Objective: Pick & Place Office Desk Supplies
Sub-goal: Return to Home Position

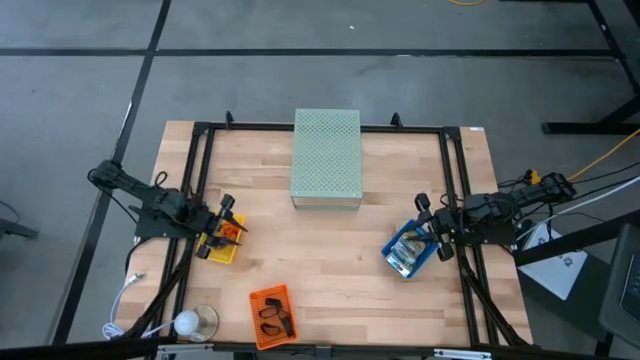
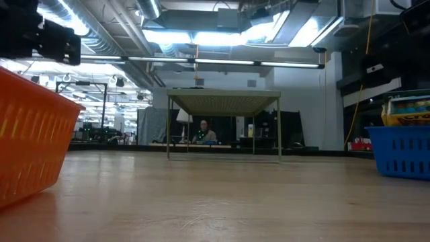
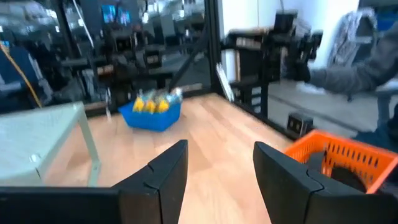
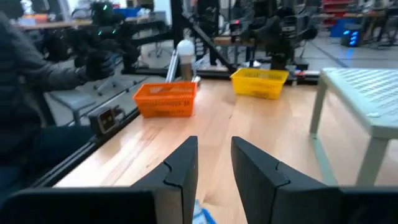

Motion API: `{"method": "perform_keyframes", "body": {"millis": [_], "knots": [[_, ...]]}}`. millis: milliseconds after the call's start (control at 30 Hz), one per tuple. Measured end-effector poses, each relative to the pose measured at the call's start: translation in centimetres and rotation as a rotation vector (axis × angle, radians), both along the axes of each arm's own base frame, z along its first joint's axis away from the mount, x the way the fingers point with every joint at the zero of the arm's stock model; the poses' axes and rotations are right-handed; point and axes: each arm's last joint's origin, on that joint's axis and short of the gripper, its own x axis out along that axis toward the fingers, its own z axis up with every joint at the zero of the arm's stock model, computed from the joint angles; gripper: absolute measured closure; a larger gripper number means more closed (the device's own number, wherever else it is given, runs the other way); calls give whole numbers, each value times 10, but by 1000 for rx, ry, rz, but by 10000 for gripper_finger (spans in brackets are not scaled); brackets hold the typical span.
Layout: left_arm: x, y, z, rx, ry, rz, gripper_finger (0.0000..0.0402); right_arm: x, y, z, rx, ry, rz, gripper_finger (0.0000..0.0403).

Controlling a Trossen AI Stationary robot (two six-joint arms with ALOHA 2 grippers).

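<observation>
Hanging over the wooden table (image 1: 330, 250), left end effector (image 3: 217, 152) and right end effector (image 4: 214, 146) gape (workshop (image 2: 295, 114) behind).

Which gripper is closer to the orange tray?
Left. The left gripper is at the yellow tray, next to the orange tray; the right gripper is farther off, at the blue tray.

A broad band of bare counter (image 1: 330, 255) is running clear across the middle, between the yellow tray (image 1: 218, 256) on the left and the blue tray (image 1: 390, 250) on the right. The pale green perforated box (image 1: 326, 158) is blocking the back centre, standing on legs with a low gap beneath. The orange tray (image 1: 268, 297) is sitting at the front edge, left of centre. The left tool (image 1: 232, 222) is hanging over the yellow tray, and the right tool (image 1: 425, 222) by the blue one. Black frame rails (image 1: 203, 190) are fencing both sides.
</observation>
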Motion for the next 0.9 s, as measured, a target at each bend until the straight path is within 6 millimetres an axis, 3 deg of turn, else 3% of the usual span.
{"method": "perform_keyframes", "body": {"millis": [600, 900], "knots": [[1, -1, -3, 19, 19, -18, 222, 5, 2, -8, -41, 85, 0, 304], [1, -1, -3, 87, 0, -19, 222, 9, 3, -18, -24, 208, -26, 304]]}}
